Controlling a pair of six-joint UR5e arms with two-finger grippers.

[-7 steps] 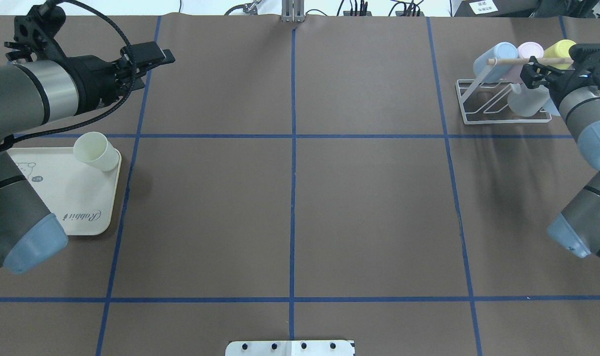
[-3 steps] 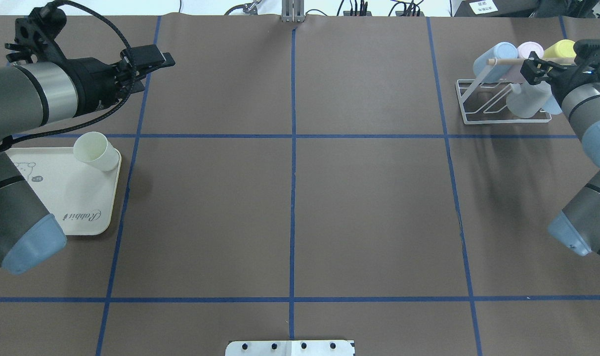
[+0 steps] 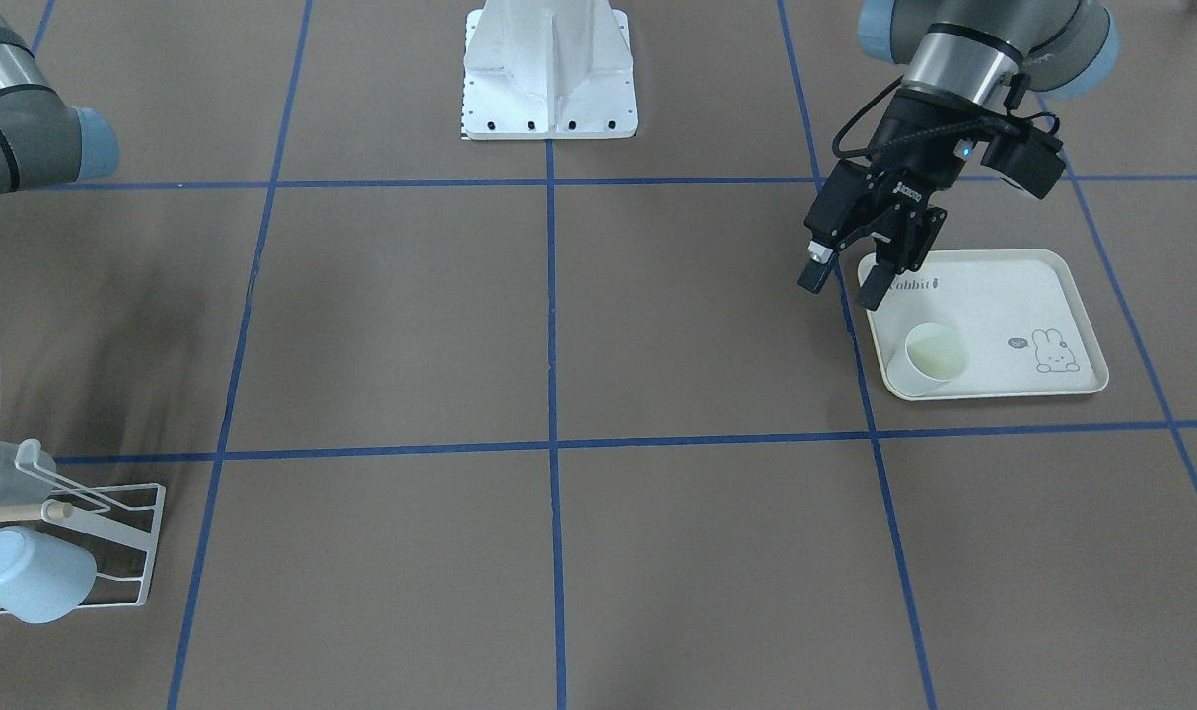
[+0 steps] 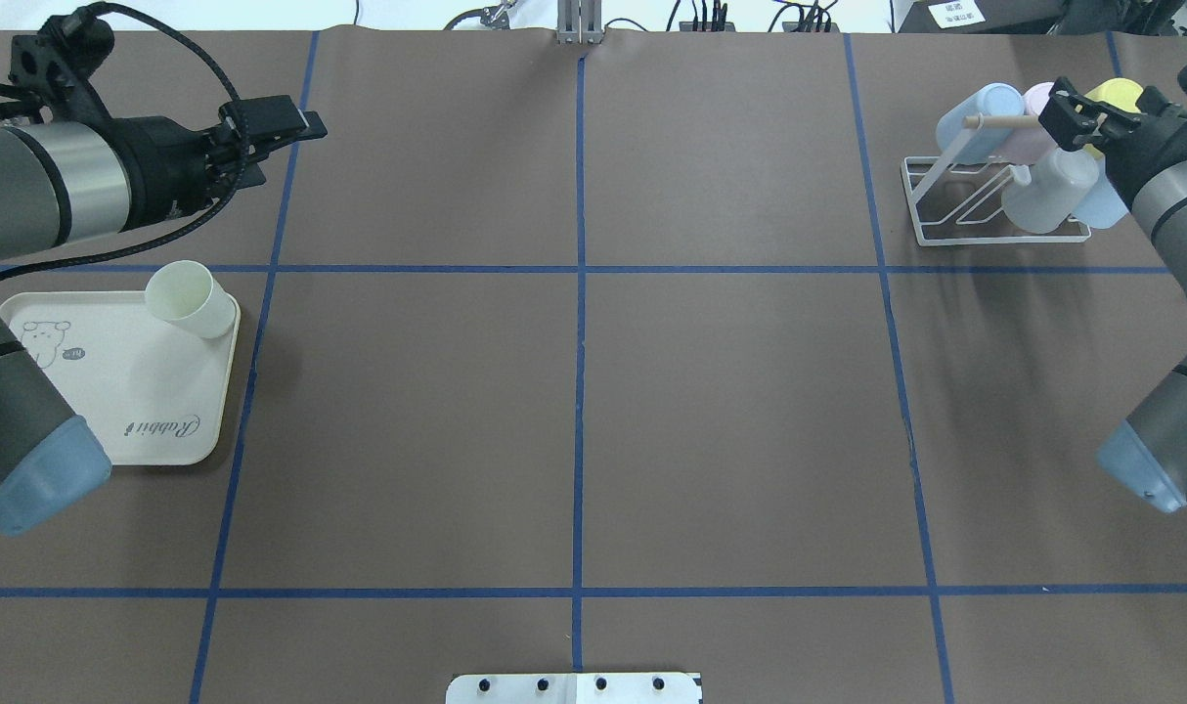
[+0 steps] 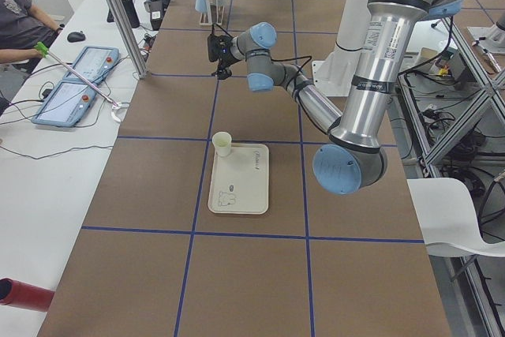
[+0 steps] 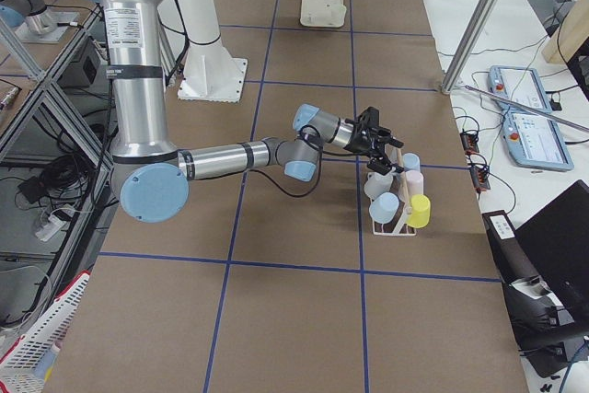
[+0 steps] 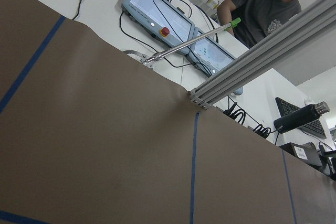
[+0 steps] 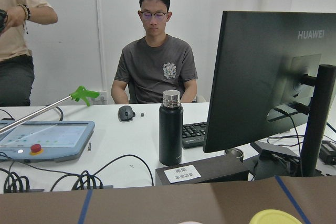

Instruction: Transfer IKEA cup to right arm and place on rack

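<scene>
The IKEA cup (image 4: 191, 298) (image 3: 932, 357) is cream and stands upright on the far corner of the rabbit-print tray (image 4: 134, 391) (image 3: 1003, 296). My left gripper (image 3: 840, 290) (image 4: 290, 149) hangs open and empty above the table, just off the tray's edge and apart from the cup. The white wire rack (image 4: 1004, 240) (image 3: 153, 542) with its wooden dowel (image 4: 999, 121) stands at the far right. It holds blue, pink, yellow and translucent cups (image 4: 1048, 191). My right gripper (image 4: 1077, 108) hovers open over the rack's top, holding nothing.
The robot's white base plate (image 3: 549, 79) sits at the near middle edge. Blue tape lines divide the brown table (image 4: 574, 391). Beyond the far edge are tablets, cables, a monitor and seated people. A red cylinder (image 5: 16, 293) lies off the table.
My right gripper has drawn back from the translucent cup, which stays on the rack. The left arm has shifted slightly back and to the left. The cream cup has not moved.
</scene>
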